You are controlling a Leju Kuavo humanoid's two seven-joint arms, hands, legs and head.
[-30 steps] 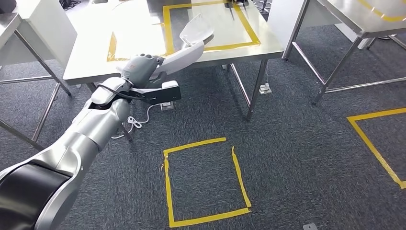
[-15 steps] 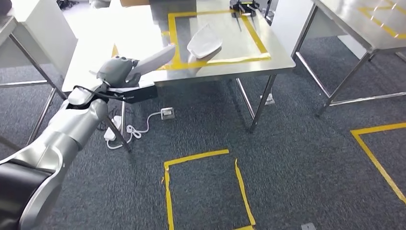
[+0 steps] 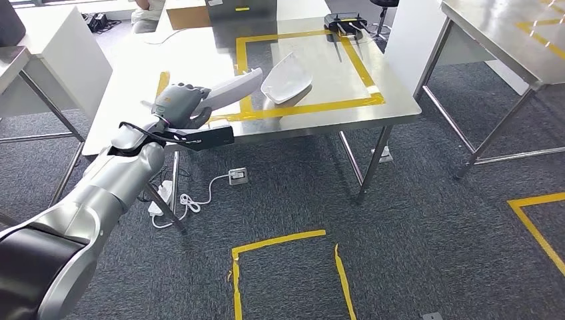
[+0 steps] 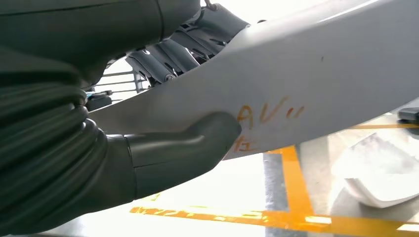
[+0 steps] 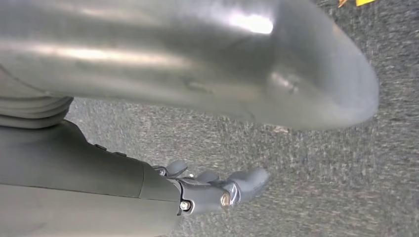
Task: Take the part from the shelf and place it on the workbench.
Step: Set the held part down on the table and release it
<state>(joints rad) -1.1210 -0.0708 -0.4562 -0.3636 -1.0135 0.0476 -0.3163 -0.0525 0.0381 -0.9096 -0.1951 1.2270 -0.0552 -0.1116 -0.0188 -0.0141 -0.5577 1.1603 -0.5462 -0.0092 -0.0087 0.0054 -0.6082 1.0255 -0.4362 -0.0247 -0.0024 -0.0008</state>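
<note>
My left hand (image 3: pixel 178 103) grips a long, pale grey curved part (image 3: pixel 233 87) by one end. The part's free end reaches over the front left of the steel workbench (image 3: pixel 393 100), close to the yellow tape rectangle (image 3: pixel 313 107). In the left wrist view my thumb (image 4: pixel 197 143) presses on the part (image 4: pixel 306 84), which bears orange handwriting. A second white shell-shaped part (image 3: pixel 286 80) lies inside the tape rectangle, also seen as the white part (image 4: pixel 380 173) beyond the held one. My right hand (image 5: pixel 217 192) hangs over the carpet with nothing in it.
A black device (image 3: pixel 344 23) sits at the workbench's far edge. A power strip with white cable (image 3: pixel 236 176) lies on the carpet under the bench. Another steel table (image 3: pixel 506 33) stands to the right, a white cabinet (image 3: pixel 53 47) to the left. Yellow floor tape (image 3: pixel 286 240) marks a square.
The whole picture has shifted: the camera moved and the workbench sits lower and fuller in view. My left hand still holds the part, its tip now left of the lying white part.
</note>
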